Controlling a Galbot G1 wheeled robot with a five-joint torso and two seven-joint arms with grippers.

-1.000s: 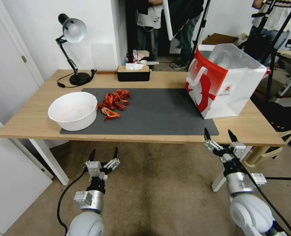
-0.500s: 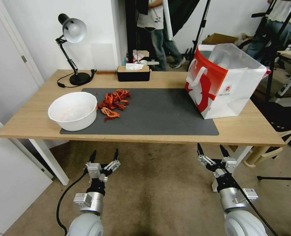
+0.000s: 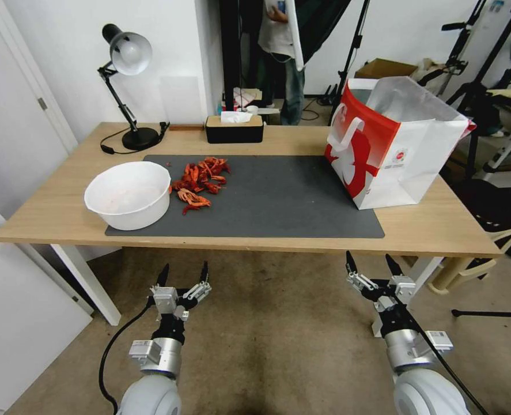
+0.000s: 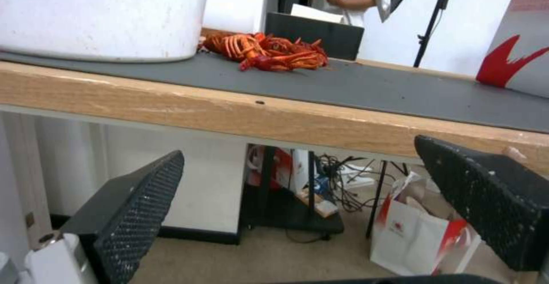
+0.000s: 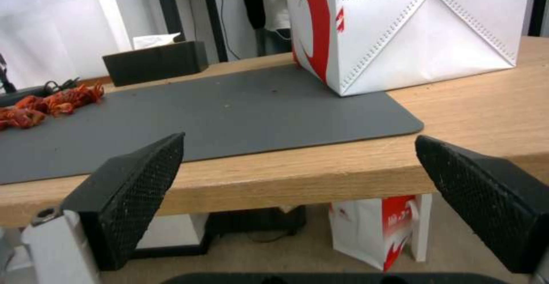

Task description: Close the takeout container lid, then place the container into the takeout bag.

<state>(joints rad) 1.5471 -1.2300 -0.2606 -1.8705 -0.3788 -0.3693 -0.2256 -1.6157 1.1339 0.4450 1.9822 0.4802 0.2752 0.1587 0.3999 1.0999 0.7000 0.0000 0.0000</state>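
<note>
The takeout bag [image 3: 393, 150] stands open on the right end of the table, its red panel and a white handle facing the mat; its white side also shows in the right wrist view [image 5: 411, 31]. The takeout container stands at the left end of the mat; its lid is out of view. My left gripper [image 3: 182, 272] hangs open below the table's front edge, left of centre, with nothing between its fingers [image 4: 137, 215]. My right gripper [image 3: 368, 262] is open too, just below the front edge near the mat's right corner, empty between its fingers [image 5: 131, 194].
On the wooden table [image 3: 53, 213] lies a dark grey mat [image 3: 278, 202] with a round white takeout container and a pile of red crayfish shells [image 3: 199, 180]. A desk lamp [image 3: 125, 86] and black tissue box [image 3: 234, 128] stand at the back. Another bag [image 5: 377, 228] sits under the table.
My right gripper came down and slightly left from the table's front edge, then held still. The left arm has not moved.
</note>
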